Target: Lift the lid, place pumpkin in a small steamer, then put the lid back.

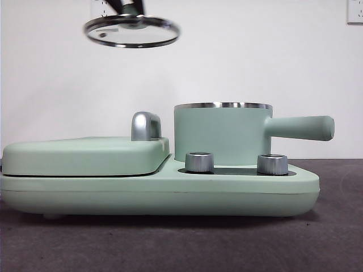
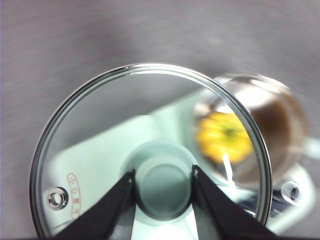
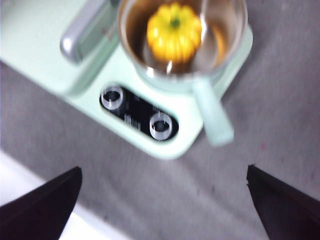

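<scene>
Two steel dials (image 1: pixel 235 163) face the camera below the small steamer (image 1: pixel 221 136), where the pumpkin (image 3: pixel 174 31) already sits. Left gripper (image 2: pixel 163 182), jaws clamped on the knob, holds the lid (image 1: pixel 132 30) high, off toward the griddle cover (image 1: pixel 85 154). Right gripper (image 3: pixel 162 205) hangs above, jaws wide apart.

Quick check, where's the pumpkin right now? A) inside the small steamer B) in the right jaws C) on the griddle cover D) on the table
A: the right wrist view shows the pumpkin sitting inside the small steamer, while the right gripper hangs open and empty above and the left gripper holds the lid aloft.
</scene>
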